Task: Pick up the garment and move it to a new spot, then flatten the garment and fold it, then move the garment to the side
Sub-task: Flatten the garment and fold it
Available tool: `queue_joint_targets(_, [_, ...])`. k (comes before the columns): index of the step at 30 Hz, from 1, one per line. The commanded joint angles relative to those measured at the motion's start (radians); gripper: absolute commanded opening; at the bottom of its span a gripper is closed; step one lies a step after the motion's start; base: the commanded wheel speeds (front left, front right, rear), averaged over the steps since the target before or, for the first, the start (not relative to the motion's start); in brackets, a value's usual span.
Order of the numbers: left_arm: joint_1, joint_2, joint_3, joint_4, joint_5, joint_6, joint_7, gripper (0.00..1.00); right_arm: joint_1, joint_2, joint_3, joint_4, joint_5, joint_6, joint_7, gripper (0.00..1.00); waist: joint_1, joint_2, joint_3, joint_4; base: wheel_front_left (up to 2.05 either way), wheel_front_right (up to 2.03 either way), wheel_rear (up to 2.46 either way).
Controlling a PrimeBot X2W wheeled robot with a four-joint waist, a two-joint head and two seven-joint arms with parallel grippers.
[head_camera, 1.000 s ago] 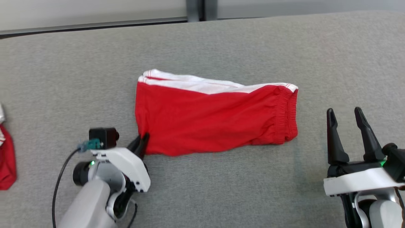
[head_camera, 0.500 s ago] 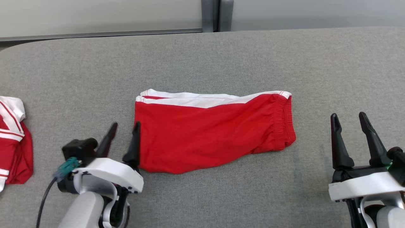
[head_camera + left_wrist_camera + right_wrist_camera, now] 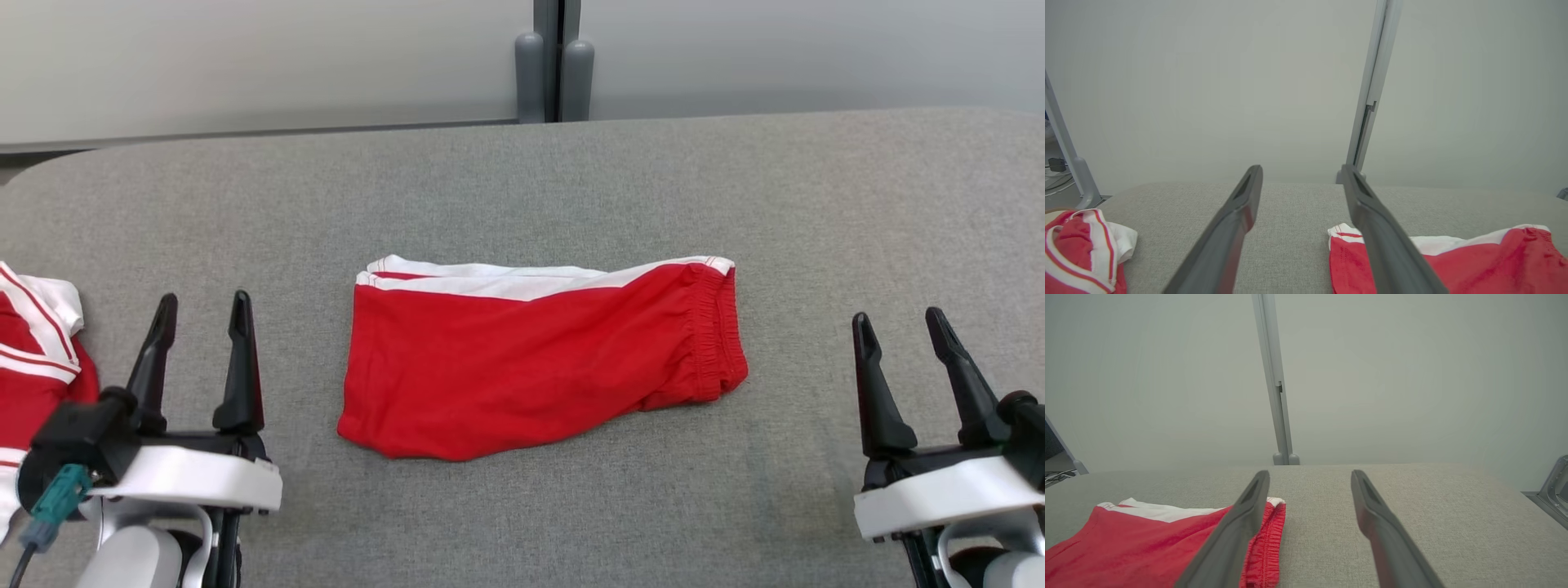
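Note:
The garment (image 3: 539, 359) is a pair of red shorts with a white stripe, lying folded and flat at the middle of the grey table (image 3: 522, 180). Its waistband faces right. My left gripper (image 3: 204, 306) stands open at the lower left, well clear of the shorts' left edge. At the lower right my right gripper (image 3: 896, 322) is open too, apart from the waistband. In the left wrist view the garment (image 3: 1453, 265) lies right of the open left gripper (image 3: 1300, 173). The right wrist view has the garment (image 3: 1147, 547) left of the open right gripper (image 3: 1310, 475).
A second red and white garment (image 3: 33, 367) lies bunched at the table's left edge, beside my left gripper; it is also in the left wrist view (image 3: 1081, 249). A pale wall with a grey post (image 3: 553, 73) runs behind the table.
My left gripper let go of the garment's lower left corner, opened and drew back to the left. The head camera tilted up, so the whole picture shifted down. The right gripper rose slightly.

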Motion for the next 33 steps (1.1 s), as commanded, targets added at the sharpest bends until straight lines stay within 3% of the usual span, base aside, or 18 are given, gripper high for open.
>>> queue_joint_targets(1, [0.026, 0.013, -0.002, -0.02, 0.007, 0.008, 0.011, 1.0, 0.019, -0.004, -0.004, -0.007, -0.005, -0.001, 0.008, 1.0, 0.0, 0.0, -0.017, 0.0, 0.0, 0.0, 0.0])
queue_joint_targets(15, [0.061, 0.037, -0.015, -0.094, 0.015, 0.027, 0.049, 1.0, 0.045, 0.002, -0.025, -0.042, -0.006, -0.002, 0.031, 1.0, 0.0, 0.0, -0.016, 0.005, 0.0, 0.0, 0.0])
queue_joint_targets(21, [0.028, 0.029, -0.026, -0.118, 0.014, 0.022, 0.046, 1.0, 0.034, -0.002, -0.044, -0.023, -0.016, -0.002, 0.045, 1.0, 0.0, 0.0, 0.023, 0.039, 0.0, 0.0, 0.0])
queue_joint_targets(26, [-0.016, 0.01, -0.047, -0.131, 0.017, 0.009, 0.036, 1.0, -0.021, -0.028, -0.012, 0.053, -0.023, -0.001, 0.058, 1.0, 0.0, 0.0, 0.085, 0.099, 0.0, 0.0, 0.0])
queue_joint_targets(33, [-0.079, -0.024, -0.065, -0.118, 0.014, -0.012, 0.005, 1.0, -0.144, -0.037, 0.029, 0.263, -0.009, -0.001, 0.044, 1.0, 0.0, 0.0, 0.172, 0.193, 0.0, 0.0, 0.0])
